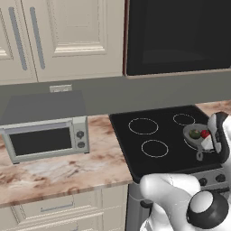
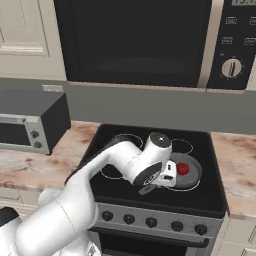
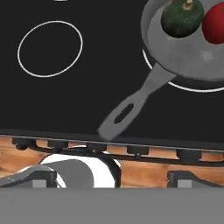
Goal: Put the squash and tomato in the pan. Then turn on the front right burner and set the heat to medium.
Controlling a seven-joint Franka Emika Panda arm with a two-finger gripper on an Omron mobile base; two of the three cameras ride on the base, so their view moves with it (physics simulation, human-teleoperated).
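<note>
Gripper (image 3: 109, 179) fingers stand wide apart with nothing between them, hovering over the front edge of the stove (image 3: 65, 100). From left to right in the hand view: a burner ring (image 3: 50, 49), then the pan (image 3: 183, 65) on the front right burner with its handle angled toward the knobs, the squash (image 3: 182, 17) inside it, and the tomato (image 3: 214, 24) just beside the squash.
</note>
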